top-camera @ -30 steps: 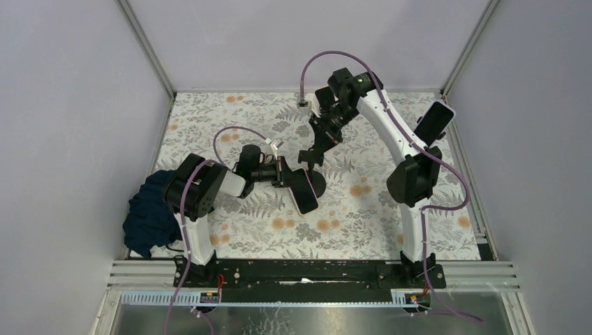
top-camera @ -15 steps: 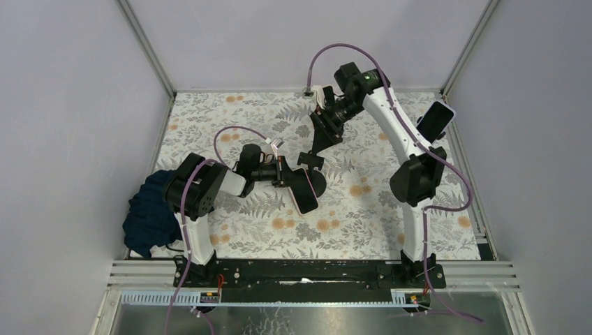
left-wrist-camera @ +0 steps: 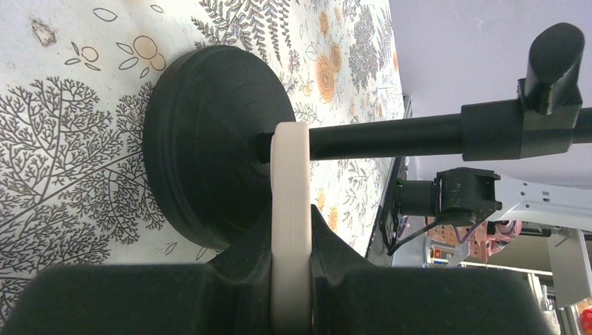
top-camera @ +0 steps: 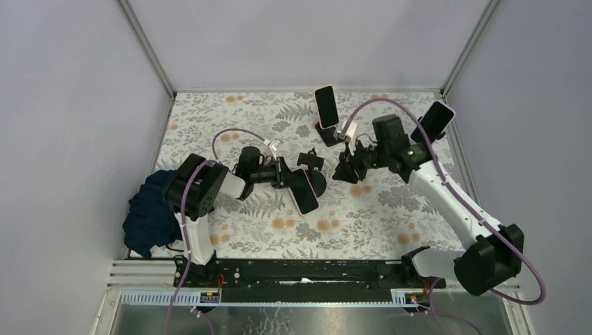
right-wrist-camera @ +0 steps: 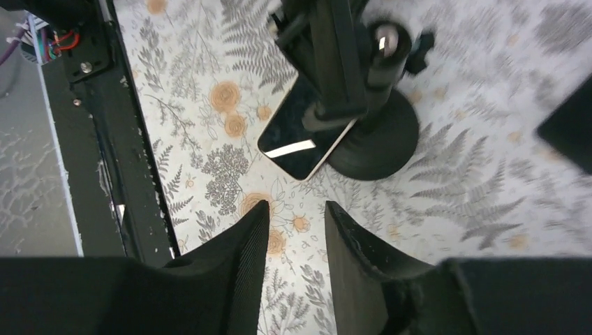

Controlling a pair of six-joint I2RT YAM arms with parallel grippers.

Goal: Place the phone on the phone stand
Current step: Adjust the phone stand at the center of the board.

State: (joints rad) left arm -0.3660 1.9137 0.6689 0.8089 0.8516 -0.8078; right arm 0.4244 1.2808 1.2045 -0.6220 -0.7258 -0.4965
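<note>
A cream-edged, black-screened phone has my left gripper shut on it, tilted against the black phone stand. In the left wrist view the phone's edge is pinched between the fingers, right in front of the stand's round base and its pole. My right gripper hovers open just right of the stand, holding nothing. Its wrist view looks down on the phone and the stand base, with the right gripper above bare cloth.
A second phone stands on its own stand at the back centre. A third phone leans at the right edge. A dark blue cloth lies bunched at the left edge. The black rail runs along the near edge.
My right arm has swung away from the stand's head, toward the near right, uncovering the back phone. Its jaws have opened. The left arm and its phone have not moved.
</note>
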